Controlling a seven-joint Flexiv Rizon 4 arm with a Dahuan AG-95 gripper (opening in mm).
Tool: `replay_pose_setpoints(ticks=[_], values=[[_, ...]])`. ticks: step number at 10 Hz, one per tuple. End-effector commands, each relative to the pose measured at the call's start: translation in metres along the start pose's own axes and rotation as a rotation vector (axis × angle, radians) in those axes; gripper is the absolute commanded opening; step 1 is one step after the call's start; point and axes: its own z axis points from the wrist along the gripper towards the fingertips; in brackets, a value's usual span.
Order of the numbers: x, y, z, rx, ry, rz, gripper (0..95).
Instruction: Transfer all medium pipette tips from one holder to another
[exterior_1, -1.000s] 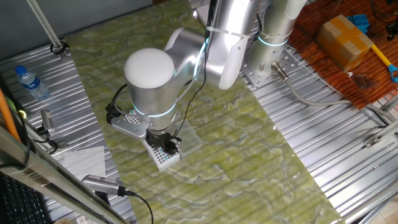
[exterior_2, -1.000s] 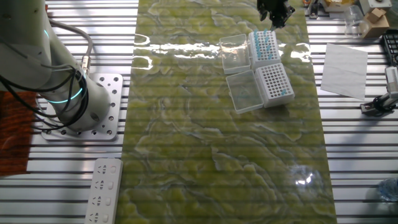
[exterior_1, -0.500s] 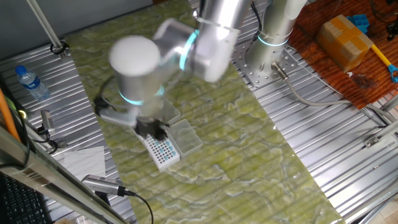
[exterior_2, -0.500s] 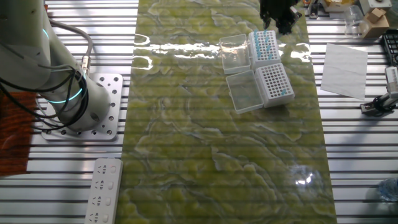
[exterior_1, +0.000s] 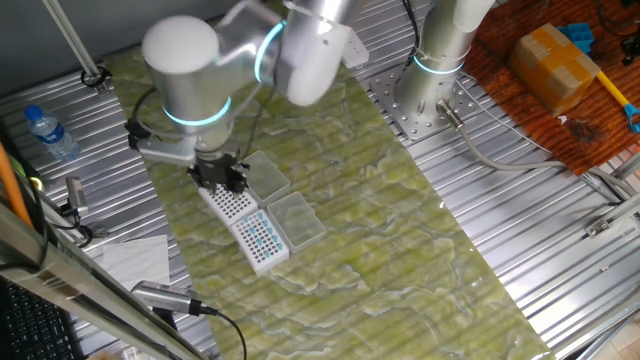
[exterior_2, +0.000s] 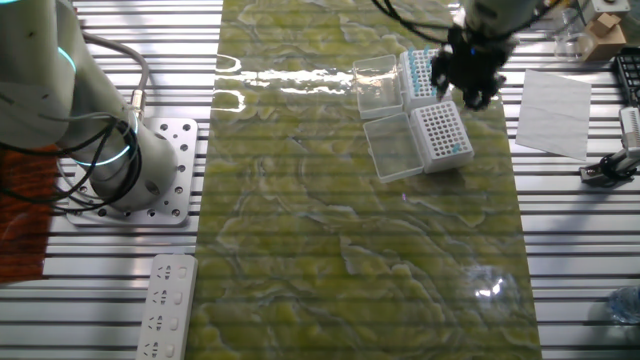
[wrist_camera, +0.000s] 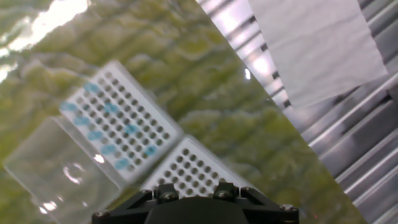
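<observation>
Hand view shows two racks side by side; one rack (wrist_camera: 121, 124) holds scattered blue tips (wrist_camera: 130, 129). Claw (exterior_2: 467, 82) hangs above the racks. It is partly open.

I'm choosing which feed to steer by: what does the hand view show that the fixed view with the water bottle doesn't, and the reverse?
Only the hand view shows the white paper sheet close.

Only the fixed view shows the black gripper from outside, the silver arm and the clear water bottle.

Both show the two white grid holders, the light-blue tips and a clear open lid.
</observation>
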Motion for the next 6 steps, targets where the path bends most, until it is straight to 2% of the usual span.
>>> replay_pose_setpoints(ticks=[1, 3, 6], values=[[0.005, -0.009, 0.003, 0.005, 0.009, -0.022, 38.0], [0.009, -0.015, 0.006, 0.016, 0.022, -0.033, 38.0], [0.020, -0.023, 0.014, 0.024, 0.023, -0.058, 38.0]])
